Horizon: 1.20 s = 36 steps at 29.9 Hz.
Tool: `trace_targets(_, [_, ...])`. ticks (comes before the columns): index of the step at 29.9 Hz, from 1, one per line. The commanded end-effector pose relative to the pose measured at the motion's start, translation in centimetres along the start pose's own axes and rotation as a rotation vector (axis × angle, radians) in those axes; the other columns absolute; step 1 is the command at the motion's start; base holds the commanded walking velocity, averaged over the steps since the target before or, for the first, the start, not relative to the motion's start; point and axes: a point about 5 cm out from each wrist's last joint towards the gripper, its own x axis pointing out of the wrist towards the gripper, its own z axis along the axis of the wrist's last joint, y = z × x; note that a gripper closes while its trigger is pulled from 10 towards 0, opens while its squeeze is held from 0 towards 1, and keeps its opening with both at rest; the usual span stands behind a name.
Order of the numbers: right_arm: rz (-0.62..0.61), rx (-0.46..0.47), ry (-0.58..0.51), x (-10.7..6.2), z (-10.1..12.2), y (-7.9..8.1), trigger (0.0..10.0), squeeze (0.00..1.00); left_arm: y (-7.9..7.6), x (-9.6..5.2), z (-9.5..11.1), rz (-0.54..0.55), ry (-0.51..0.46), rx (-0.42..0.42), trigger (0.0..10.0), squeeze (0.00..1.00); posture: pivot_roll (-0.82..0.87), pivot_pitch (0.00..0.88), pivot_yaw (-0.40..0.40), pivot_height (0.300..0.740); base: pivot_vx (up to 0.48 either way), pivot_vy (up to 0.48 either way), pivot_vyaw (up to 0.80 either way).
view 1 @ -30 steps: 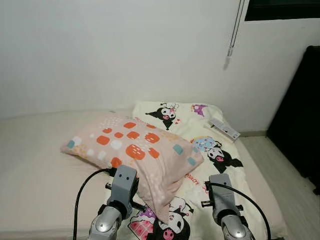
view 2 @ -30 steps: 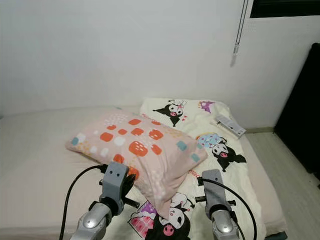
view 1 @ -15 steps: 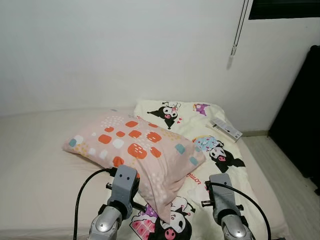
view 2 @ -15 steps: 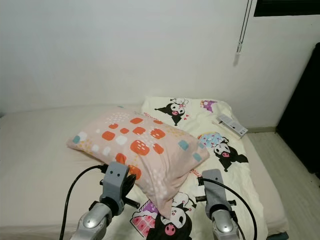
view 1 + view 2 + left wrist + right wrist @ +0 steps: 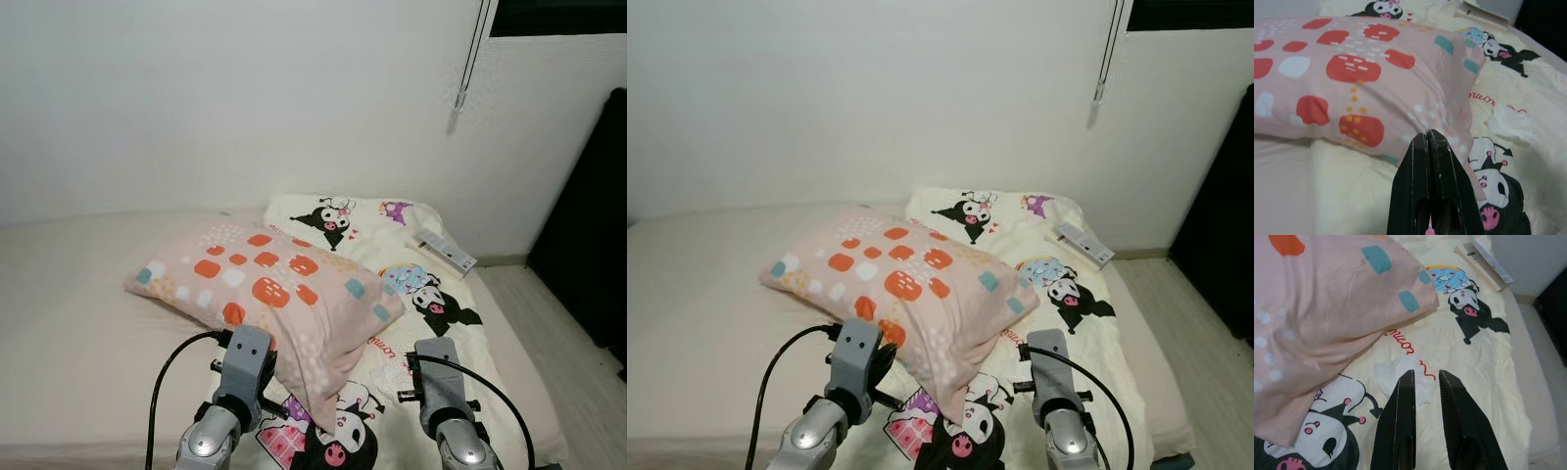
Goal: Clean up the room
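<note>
A pink pillow [image 5: 265,289] with orange patches lies across a cream bed [image 5: 69,313], partly on a cartoon-print blanket [image 5: 431,294]. A crumpled white tissue [image 5: 1400,374] rests on the blanket beside the pillow's near corner. A flat white box [image 5: 441,252] lies at the bed's far right corner. My left gripper [image 5: 1427,133] is shut with nothing in it, well above the blanket, pointing at the pillow's near edge. My right gripper [image 5: 1424,375] is open, its fingers a little apart, held well above the bed, pointing toward the tissue.
A white wall backs the bed. A blind cord [image 5: 465,69] hangs at the upper right. Dark furniture [image 5: 588,225] stands at the right, with a strip of pale floor [image 5: 554,328] between it and the bed.
The whole picture has shifted a little, so the camera moved. Pillow, tissue and box lie where they were, and both arms hold their pose.
</note>
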Motion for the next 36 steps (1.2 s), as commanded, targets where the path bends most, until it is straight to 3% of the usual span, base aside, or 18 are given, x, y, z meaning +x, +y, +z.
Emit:
trace_targets(1, [0.006,0.001,0.012,-0.1,-0.2,0.3,10.0,0.0,0.2,-0.3,-0.4,0.001,0.011,0.003,10.0,0.0,-0.04,0.06,0.039,0.642,0.0,0.0,0.0])
trace_targets(24, [-0.004,0.016,0.014,-0.2,-0.2,0.5,10.0,0.0,-0.3,-0.1,0.4,-0.051,-0.014,0.017,10.0,0.0,-0.03,0.08,0.051,0.627,0.0,0.0,0.0])
trace_targets(36, [-0.002,0.018,-0.014,0.4,0.7,0.4,10.0,0.0,-0.2,-0.3,1.0,-0.12,-0.034,0.067,10.0,0.0,-0.01,0.134,0.063,0.574,0.0,0.0,0.0])
